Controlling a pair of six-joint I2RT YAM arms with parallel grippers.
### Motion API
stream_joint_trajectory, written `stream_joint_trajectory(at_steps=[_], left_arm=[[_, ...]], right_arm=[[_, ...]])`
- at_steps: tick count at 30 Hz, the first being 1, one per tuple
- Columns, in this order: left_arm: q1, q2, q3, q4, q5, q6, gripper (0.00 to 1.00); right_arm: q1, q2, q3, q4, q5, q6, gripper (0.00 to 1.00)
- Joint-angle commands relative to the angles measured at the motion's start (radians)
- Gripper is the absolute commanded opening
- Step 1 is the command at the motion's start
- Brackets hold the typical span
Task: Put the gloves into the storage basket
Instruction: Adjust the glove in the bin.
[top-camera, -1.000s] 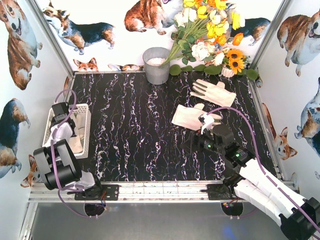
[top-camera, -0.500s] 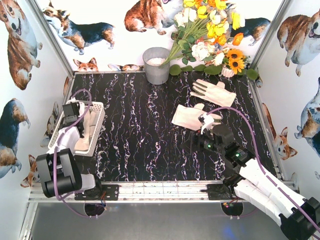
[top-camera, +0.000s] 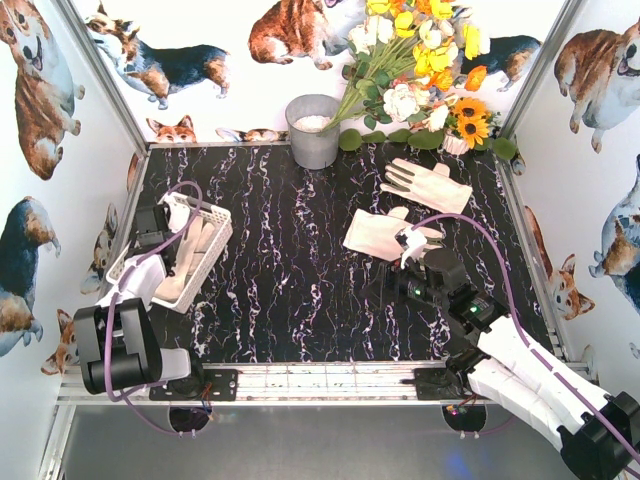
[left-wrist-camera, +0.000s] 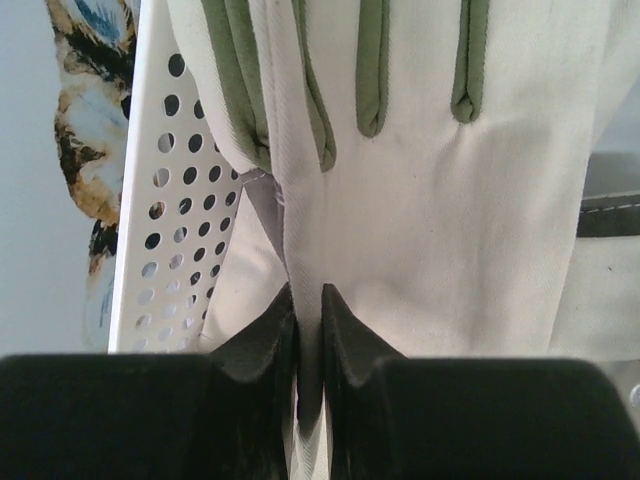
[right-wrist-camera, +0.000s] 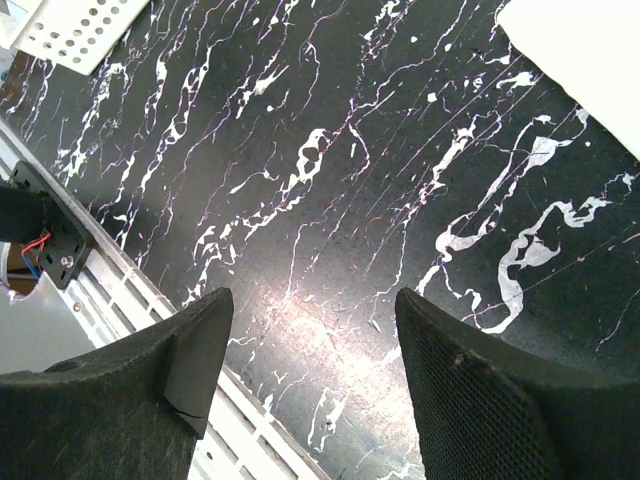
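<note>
Inside the perforated white plastic basket (left-wrist-camera: 170, 230) lie cream fabric gloves (left-wrist-camera: 440, 220).

Slotted white basket (top-camera: 212, 262) sat skewed at the left edge, olive-patched cream glove (left-wrist-camera: 430, 220) inside; second glove (top-camera: 380, 235) and third glove (top-camera: 428, 184) lay flat far right.

Gloves (top-camera: 425, 185): no lettering or tag legible.
Storage basket (top-camera: 218, 214): no brand or number legible.
Bucket (top-camera: 313, 138): no marking legible.
Wall panels (top-camera: 40, 150): dog pictures only, no text.
</note>
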Motion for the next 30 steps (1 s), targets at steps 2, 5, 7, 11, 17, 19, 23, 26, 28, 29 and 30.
stream_joint_trajectory(at_steps=[2, 5, 7, 11, 17, 19, 23, 26, 28, 29, 30], left_arm=[[-0.009, 0.031, -0.019, 0.074, 0.040, 0.074, 0.19], [-0.012, 0.087, 0.013, 0.110, -0.006, 0.085, 0.49], [-0.026, 0.118, 0.035, 0.119, -0.051, 0.083, 0.52], [-0.052, 0.081, 0.007, 0.177, -0.073, 0.064, 0.76], [-0.062, -0.032, 0.018, 0.141, -0.064, -0.019, 0.93], [-0.062, -0.055, 0.031, 0.105, -0.046, -0.062, 0.95], [-0.048, -0.068, 0.082, 0.027, -0.021, -0.164, 0.95], [-0.013, -0.057, 0.104, 0.002, 0.029, -0.255, 0.90], [0.011, -0.049, 0.114, 0.009, 0.091, -0.294, 0.81], [0.021, -0.045, 0.120, 0.015, 0.118, -0.311, 0.78], [0.030, -0.040, 0.128, 0.020, 0.147, -0.323, 0.74]], right_arm=[[-0.002, 0.000, 0.021, 0.039, 0.001, -0.012, 0.67], [-0.002, 0.000, 0.034, 0.030, 0.002, -0.015, 0.67], [-0.002, -0.009, 0.037, 0.023, 0.005, -0.015, 0.67], [-0.002, -0.036, 0.033, 0.023, 0.016, -0.007, 0.67], [-0.002, -0.089, 0.021, 0.010, 0.016, 0.009, 0.67], [-0.002, -0.116, 0.013, -0.001, 0.020, 0.007, 0.67], [-0.002, -0.159, 0.016, -0.051, 0.035, -0.027, 0.68], [-0.002, -0.173, 0.027, -0.080, 0.040, -0.052, 0.68], [-0.002, -0.174, 0.038, -0.090, 0.033, -0.064, 0.68], [-0.002, -0.171, 0.041, -0.092, 0.027, -0.069, 0.68], [-0.002, -0.169, 0.043, -0.092, 0.023, -0.072, 0.68]])
